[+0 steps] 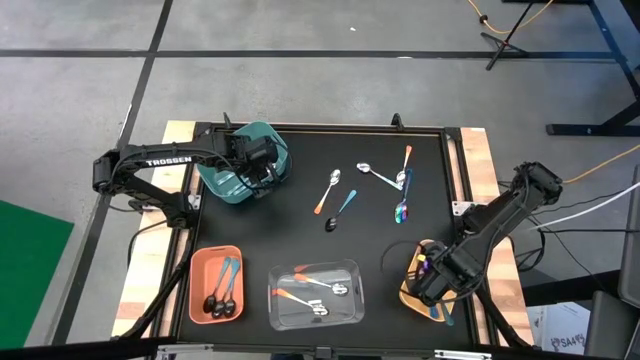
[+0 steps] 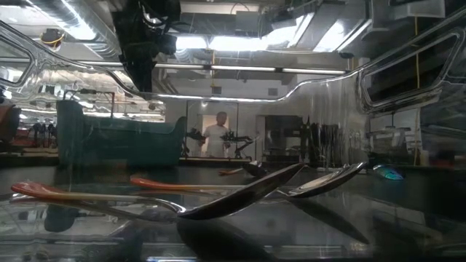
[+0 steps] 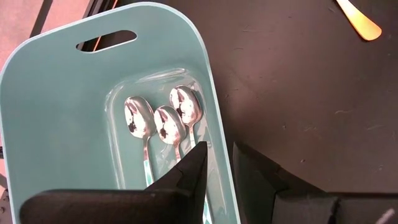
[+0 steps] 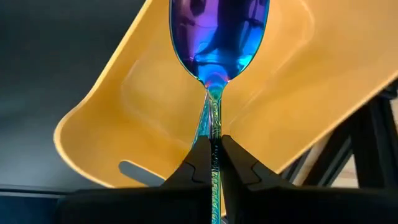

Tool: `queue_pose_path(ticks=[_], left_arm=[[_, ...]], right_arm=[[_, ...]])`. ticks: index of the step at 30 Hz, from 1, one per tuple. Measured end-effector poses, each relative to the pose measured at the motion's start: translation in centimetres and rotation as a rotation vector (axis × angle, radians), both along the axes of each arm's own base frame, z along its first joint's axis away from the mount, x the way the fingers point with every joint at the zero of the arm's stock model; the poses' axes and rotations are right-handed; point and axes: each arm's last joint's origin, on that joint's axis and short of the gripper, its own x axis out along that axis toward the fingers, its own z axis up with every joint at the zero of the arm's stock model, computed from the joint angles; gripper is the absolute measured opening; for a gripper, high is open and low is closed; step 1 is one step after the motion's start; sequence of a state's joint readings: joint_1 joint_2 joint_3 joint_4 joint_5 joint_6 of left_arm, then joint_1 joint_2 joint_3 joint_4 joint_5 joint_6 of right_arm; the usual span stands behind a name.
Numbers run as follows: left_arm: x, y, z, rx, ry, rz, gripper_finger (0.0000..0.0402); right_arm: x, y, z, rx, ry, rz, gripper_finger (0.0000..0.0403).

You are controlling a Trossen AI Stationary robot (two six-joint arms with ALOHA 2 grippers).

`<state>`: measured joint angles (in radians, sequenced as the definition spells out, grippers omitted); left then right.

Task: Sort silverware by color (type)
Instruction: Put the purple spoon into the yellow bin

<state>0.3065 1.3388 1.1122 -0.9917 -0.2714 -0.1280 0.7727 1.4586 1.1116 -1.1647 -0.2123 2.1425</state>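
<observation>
**A:** Silverware is mid-sort. The right gripper (image 4: 213, 152) pinches a purple-bowled spoon (image 4: 217, 31) by its handle, jaws closed tight on it, hanging over the yellow bin (image 1: 412, 288) at the table's near right corner.

**B:** So this step is the drop-off?

**A:** I judge so. Next it needs to lower, spread the jaws and let the spoon fall inside the bin's walls.

**B:** And the left gripper (image 3: 217, 168)?

**A:** Over the teal bin (image 3: 56, 124), where three silver spoons (image 3: 163, 118) lie; its jaws stand narrowly apart, holding nothing.

**B:** What's left?

**A:** Several loose spoons (image 1: 375, 185) sit mid-table, well apart from any bin. The salmon bin (image 1: 198, 270) and clear bin (image 1: 350, 268) already hold some.
</observation>
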Motion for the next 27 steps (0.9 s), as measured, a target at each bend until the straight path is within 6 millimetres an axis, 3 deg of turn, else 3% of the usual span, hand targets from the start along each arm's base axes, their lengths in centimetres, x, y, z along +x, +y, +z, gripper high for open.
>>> queue_pose_path(ticks=[14, 27], left_arm=[[0.0, 0.0, 0.0, 0.001, -0.002, 0.0, 0.0072], [0.0, 0.0, 0.0, 0.001, -0.004, 0.0, 0.0072]], right_arm=[[-0.5, -0.4, -3.2, 0.008, 0.014, 0.0, 0.0001], [-0.7, -0.5, -3.6, 0.011, 0.037, 0.002, 0.0001]])
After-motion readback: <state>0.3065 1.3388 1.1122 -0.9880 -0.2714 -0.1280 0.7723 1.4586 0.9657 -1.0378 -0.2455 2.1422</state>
